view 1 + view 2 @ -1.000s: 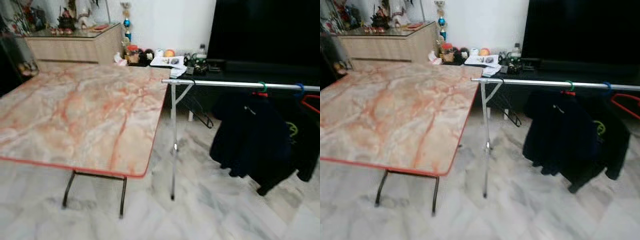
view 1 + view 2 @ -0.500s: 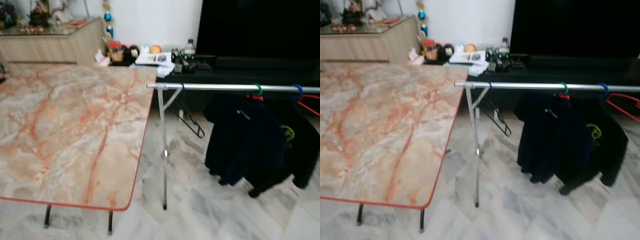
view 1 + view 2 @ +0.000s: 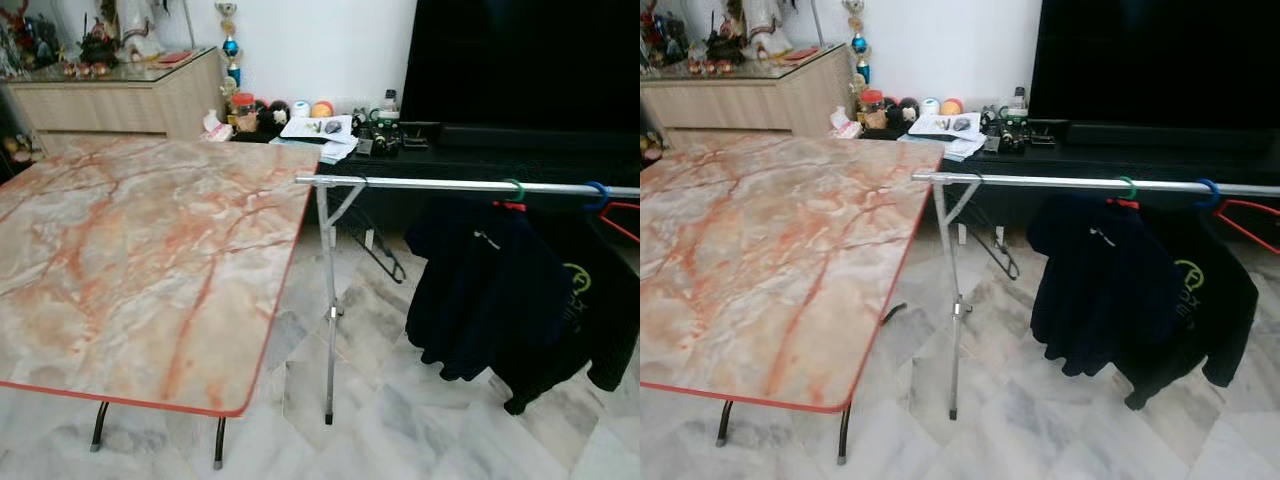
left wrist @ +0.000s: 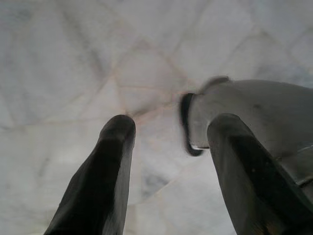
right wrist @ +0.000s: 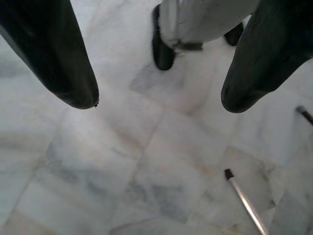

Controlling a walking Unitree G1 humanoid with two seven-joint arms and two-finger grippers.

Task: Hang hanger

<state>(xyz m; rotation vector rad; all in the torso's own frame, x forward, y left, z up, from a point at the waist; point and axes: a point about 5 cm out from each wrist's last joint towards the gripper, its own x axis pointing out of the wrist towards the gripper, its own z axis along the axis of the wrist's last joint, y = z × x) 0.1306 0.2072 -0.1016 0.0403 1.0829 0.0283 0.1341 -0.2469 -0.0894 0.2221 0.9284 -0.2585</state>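
Observation:
A silver clothes rail [image 3: 440, 186] on a thin upright post [image 3: 328, 310] stands to the right of a marble-topped table [image 3: 150, 250]. An empty black hanger [image 3: 386, 255] hangs near the rail's left end. Further right, a green hook [image 3: 514, 190] carries a dark garment [image 3: 490, 290]. Beside it are a blue hook [image 3: 598, 190] with another dark garment and an orange-red hanger [image 3: 622, 222]. My left gripper [image 4: 171, 125] hangs open over the pale floor with nothing between its fingers. My right gripper [image 5: 159, 98] is open too, also over the floor.
A low black TV unit [image 3: 500, 150] with clutter and a large dark screen [image 3: 530, 60] stand behind the rail. A wooden sideboard [image 3: 120, 100] is at the back left. In the right wrist view a thin metal leg [image 5: 244, 200] rests on the floor near my own grey leg [image 5: 195, 19].
The head camera has shifted, so the table and rail sit differently in the picture and look sharper. Nothing in the room itself has moved.

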